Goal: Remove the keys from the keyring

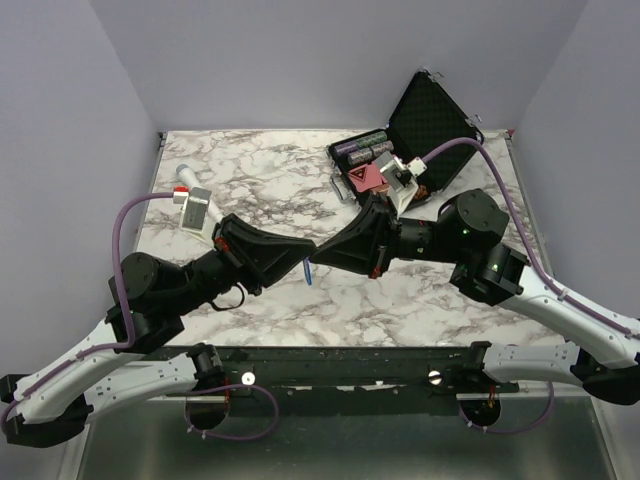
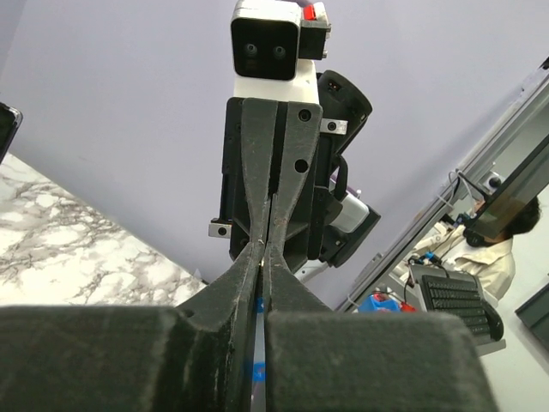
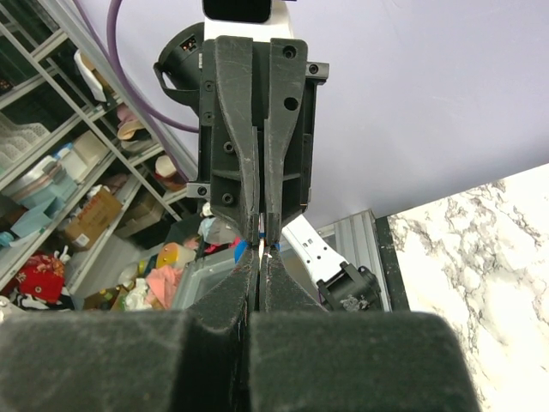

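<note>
**Two closed grippers meet over a dangling tag**

The keyring (image 1: 308, 272) hangs off the table (image 1: 260, 170) at centre. Its blue tag dangles just below the point where the left gripper (image 1: 304, 259) and right gripper (image 1: 326, 256) meet nose to nose. A silvery sliver at the tips, probably the key (image 3: 268, 249), shows in the right wrist view.

Both pairs of jaws are closed to a slit on something thin. I cannot tell which holds the key and which the ring.

The bundle should be very light, and its metal stiff, thin and slippery. The plastic tag gives broader, flatter faces for a hold. The key is best pinched across its flat sides, close to the ring, so it cannot swivel. A split ring resists, so a slip seems the main risk.

Both arms reach inward from their near corners, forearms high and roughly level, with the wrists aligned along one left-right line.
</note>
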{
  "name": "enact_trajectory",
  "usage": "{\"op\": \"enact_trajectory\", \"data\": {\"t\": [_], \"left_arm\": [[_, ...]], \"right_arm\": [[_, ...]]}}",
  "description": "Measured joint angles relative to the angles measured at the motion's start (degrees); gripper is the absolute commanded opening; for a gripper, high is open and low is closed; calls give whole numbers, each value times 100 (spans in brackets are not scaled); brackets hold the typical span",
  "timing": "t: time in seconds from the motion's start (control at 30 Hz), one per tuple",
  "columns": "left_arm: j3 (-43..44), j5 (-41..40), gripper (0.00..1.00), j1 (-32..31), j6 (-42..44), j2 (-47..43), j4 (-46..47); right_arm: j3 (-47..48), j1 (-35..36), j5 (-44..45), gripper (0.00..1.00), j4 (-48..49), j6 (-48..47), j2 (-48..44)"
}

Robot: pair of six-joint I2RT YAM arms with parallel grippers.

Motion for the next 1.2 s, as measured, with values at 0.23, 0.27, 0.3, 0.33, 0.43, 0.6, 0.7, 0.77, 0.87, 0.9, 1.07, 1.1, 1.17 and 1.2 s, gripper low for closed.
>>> {"op": "enact_trajectory", "data": {"t": [0.23, 0.27, 0.3, 0.33, 0.43, 0.6, 0.7, 0.77, 0.87, 0.9, 1.07, 1.1, 1.17, 1.2], "left_arm": [[68, 2, 0, -31, 72, 0, -195], [87, 11, 0, -31, 90, 0, -245], [111, 24, 0, -31, 111, -2, -306], [151, 50, 0, -31, 155, -2, -422], [214, 107, 0, -31, 225, -7, -636], [291, 278, 0, -31, 328, -55, -940], [295, 369, 0, -31, 369, -92, -1075], [315, 470, 0, -28, 415, -114, -1204], [334, 588, 0, -28, 450, -125, -1331], [345, 654, 0, -28, 463, -125, -1379], [378, 894, 0, -24, 494, -125, -1554], [389, 946, 0, -26, 507, -120, -1587], [426, 1040, 0, -24, 544, -101, -1665], [466, 1110, 0, -24, 566, -76, -1729]], "right_arm": [[0, 0, -4, 1, -55, -22, 17], [2, 0, -4, 1, -74, -33, 20], [9, 0, -7, 1, -109, -50, 22], [24, 0, -7, 1, -162, -66, 26], [98, 0, -31, 1, -387, -118, 55], [315, 0, -170, 1, -787, -256, 160], [437, 0, -317, 1, -1016, -328, 236], [494, 0, -424, 1, -1141, -369, 282], [553, 0, -584, 1, -1307, -426, 328], [568, 0, -638, 1, -1346, -450, 337], [656, 0, -894, 1, -1609, -553, 393], [682, 2, -944, 1, -1659, -568, 411], [691, 2, -1040, 1, -1714, -605, 420], [691, 4, -1091, 1, -1742, -619, 422]]}}
